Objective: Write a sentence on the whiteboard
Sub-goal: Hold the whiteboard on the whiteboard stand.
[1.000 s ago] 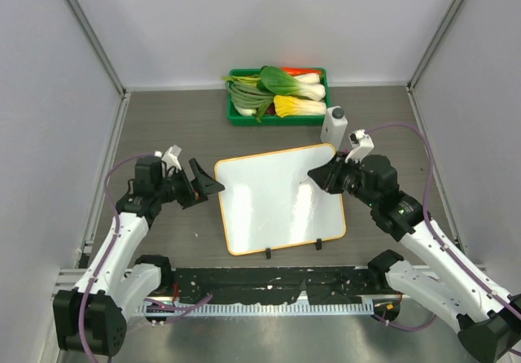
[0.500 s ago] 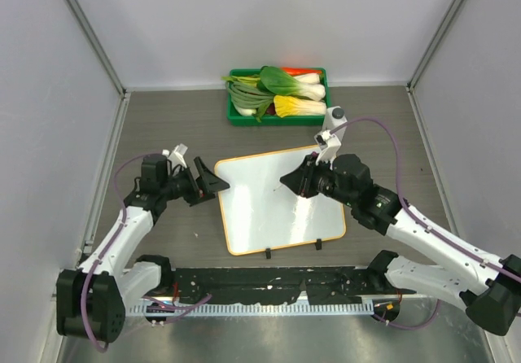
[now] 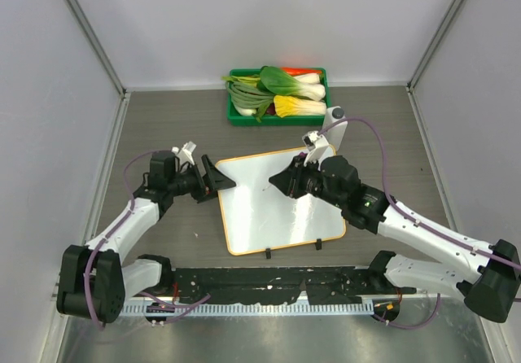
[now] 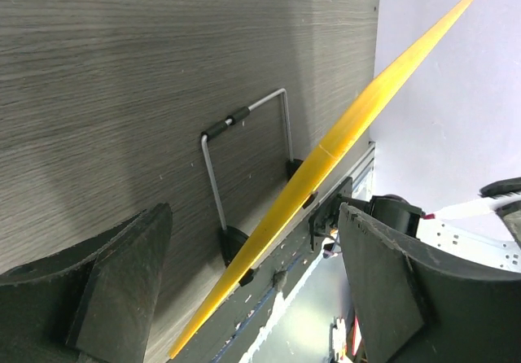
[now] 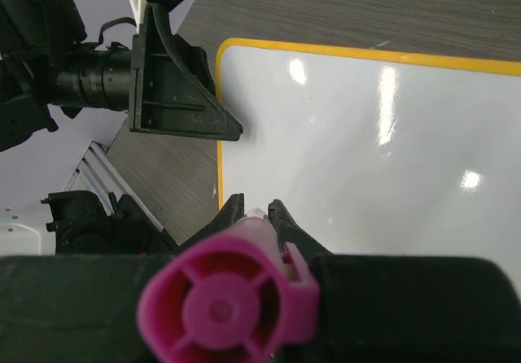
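Note:
The whiteboard [image 3: 277, 204], white with an orange rim, lies tilted on a wire stand in the middle of the table. Its face looks blank; no sentence shows on it. My right gripper [image 3: 282, 181] is shut on a pink marker [image 5: 228, 306] and holds it over the board's upper middle [image 5: 366, 135]. The marker's tip is hidden behind its body. My left gripper [image 3: 216, 180] is open at the board's left edge. In the left wrist view the orange rim [image 4: 342, 135] runs between its two fingers [image 4: 106, 290] without touching them.
A green tray [image 3: 236, 119] of leafy vegetables stands at the back. A small white bottle [image 3: 334, 123] stands just behind the board's far right corner. The board's wire stand [image 4: 244, 119] and black feet [image 3: 267, 254] show under it. Grey walls close both sides.
My right arm has swung left with the marker, from the board's right edge to over its upper middle. My left gripper has moved right to the board's left edge.

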Tool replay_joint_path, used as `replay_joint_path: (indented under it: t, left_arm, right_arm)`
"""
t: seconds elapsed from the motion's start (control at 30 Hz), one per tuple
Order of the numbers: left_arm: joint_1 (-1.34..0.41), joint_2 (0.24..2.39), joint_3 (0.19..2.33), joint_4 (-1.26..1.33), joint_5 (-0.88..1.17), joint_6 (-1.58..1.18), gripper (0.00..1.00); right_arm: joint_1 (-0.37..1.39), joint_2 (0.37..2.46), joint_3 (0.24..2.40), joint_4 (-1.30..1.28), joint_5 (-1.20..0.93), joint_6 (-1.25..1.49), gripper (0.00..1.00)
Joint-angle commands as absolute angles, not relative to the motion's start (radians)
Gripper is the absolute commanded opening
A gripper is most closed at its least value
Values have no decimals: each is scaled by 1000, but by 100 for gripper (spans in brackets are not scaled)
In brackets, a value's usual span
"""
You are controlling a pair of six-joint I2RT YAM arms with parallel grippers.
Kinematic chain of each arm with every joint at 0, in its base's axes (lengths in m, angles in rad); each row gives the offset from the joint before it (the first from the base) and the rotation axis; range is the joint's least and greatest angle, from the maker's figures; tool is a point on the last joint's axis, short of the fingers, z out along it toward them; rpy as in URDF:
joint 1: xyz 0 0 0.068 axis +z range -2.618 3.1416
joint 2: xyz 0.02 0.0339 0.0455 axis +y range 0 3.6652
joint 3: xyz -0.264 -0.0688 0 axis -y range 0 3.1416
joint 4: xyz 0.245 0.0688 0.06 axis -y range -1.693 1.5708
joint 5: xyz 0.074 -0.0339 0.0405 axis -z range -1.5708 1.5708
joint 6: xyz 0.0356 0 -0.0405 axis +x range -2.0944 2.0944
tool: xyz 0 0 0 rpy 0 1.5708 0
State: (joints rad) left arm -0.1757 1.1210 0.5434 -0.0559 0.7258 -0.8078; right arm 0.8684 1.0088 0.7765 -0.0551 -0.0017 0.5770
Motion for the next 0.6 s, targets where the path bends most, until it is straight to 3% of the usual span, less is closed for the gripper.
replay_joint_path:
  t: [0.0,0.27,0.57]
  left_arm:
    - [-179,1135,551,-6,769,-796,85]
    - [-179,1131,549,-6,784,-811,83]
    - [-187,1115,548,-14,781,-815,73]
  right_arm:
    - [882,988,796,87,15,529,1]
    - [885,986,790,140,25,474,1]
    - [888,1054,808,189,-28,486,1]
